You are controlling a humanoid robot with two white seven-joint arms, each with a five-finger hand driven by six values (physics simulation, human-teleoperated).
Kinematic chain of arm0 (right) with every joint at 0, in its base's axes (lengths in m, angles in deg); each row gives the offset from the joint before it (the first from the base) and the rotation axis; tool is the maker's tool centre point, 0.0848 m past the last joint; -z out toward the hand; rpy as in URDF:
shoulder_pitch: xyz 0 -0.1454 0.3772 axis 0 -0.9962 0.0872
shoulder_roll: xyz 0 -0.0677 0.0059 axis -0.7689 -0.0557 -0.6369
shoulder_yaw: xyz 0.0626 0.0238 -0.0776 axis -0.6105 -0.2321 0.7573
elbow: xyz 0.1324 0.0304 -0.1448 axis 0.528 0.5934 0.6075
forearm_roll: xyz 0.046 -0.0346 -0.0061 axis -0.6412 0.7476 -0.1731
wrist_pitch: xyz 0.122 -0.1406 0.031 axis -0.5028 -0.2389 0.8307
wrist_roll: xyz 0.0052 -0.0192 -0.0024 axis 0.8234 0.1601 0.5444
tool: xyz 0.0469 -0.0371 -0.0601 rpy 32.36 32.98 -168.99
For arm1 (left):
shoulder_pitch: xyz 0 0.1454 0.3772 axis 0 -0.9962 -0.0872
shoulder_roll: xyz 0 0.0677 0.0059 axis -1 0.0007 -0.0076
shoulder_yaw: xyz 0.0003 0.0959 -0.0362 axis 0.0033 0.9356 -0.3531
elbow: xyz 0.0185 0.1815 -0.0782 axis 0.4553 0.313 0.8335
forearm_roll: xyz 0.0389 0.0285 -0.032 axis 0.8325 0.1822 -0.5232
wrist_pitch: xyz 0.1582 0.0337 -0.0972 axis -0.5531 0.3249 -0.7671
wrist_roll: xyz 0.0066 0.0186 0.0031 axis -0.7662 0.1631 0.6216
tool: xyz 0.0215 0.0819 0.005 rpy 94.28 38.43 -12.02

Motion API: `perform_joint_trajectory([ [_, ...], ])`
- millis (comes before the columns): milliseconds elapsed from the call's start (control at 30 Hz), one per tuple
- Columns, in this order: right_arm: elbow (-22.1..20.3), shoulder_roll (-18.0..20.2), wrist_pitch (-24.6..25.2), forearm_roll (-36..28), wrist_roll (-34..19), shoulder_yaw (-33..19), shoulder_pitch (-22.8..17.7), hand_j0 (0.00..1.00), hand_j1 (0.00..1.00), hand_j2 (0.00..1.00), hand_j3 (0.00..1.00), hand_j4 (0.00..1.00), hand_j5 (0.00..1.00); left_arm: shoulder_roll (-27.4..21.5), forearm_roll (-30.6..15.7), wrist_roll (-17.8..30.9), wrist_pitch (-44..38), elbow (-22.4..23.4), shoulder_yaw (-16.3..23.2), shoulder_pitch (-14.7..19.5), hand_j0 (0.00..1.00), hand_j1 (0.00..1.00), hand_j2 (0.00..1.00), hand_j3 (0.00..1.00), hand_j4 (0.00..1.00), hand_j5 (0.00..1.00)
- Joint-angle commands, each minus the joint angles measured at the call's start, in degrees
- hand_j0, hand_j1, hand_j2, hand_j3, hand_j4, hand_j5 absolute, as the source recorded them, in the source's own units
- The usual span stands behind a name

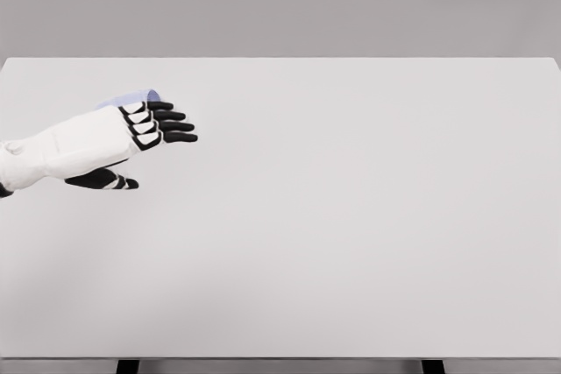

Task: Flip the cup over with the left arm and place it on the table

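Had left hand [131,133] over far-left table [351,216], fingers [175,126] stretched out, thumb below, holding nothing I could see. Cup [131,98] mostly hidden behind knuckles, pale blue sliver showing. Judged reach lined up for grasp.

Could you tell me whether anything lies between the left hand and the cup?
Nothing shows between them in the head view: the left hand overlaps the pale blue cup, only a sliver of which peeks out behind its knuckles; contact cannot be told.

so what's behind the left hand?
A sliver of a pale blue cup shows above the left hand. The hand covers the rest, so its orientation and any grasp can't be seen.
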Motion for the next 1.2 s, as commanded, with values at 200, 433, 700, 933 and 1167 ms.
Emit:
perform_joint_trajectory([
  [200, 0.24, -0.01, 0.28, 0.36, -0.03, 0.33, -0.35, 1.00, 1.00, 1.00, 1.00, 1.00, 1.00, -0.56, -11.63, -0.04, 0.00, 0.00, 1.79, 0.09, 1.00, 1.00, 1.00, 1.00, 1.00, 1.00],
  [433, 0.15, -0.01, 0.28, 0.36, -0.03, 0.33, -0.35, 1.00, 1.00, 1.00, 1.00, 1.00, 1.00, -0.56, -16.30, -0.04, 0.00, 1.32, 1.00, -0.44, 1.00, 1.00, 1.00, 1.00, 1.00, 1.00],
  [700, 0.15, -0.01, 0.28, 0.36, -0.03, 0.33, -0.35, 1.00, 1.00, 1.00, 1.00, 1.00, 1.00, -0.65, -23.23, -0.21, -13.45, 2.63, -2.43, -2.90, 1.00, 1.00, 1.00, 1.00, 1.00, 1.00],
  [933, 0.15, -0.01, 0.28, 0.36, -0.03, 0.33, -0.26, 1.00, 1.00, 1.00, 1.00, 1.00, 1.00, 6.55, -24.99, -0.39, -29.28, 9.83, 7.50, 4.83, 1.00, 1.00, 1.00, 1.00, 1.00, 1.00],
  [1167, 0.15, -0.01, 0.28, 0.36, -0.03, 0.33, -0.26, 1.00, 1.00, 1.00, 1.00, 1.00, 1.00, 10.95, -24.91, 1.28, -36.58, 12.65, 17.70, 13.01, 1.00, 1.00, 1.00, 1.00, 1.00, 1.00],
])
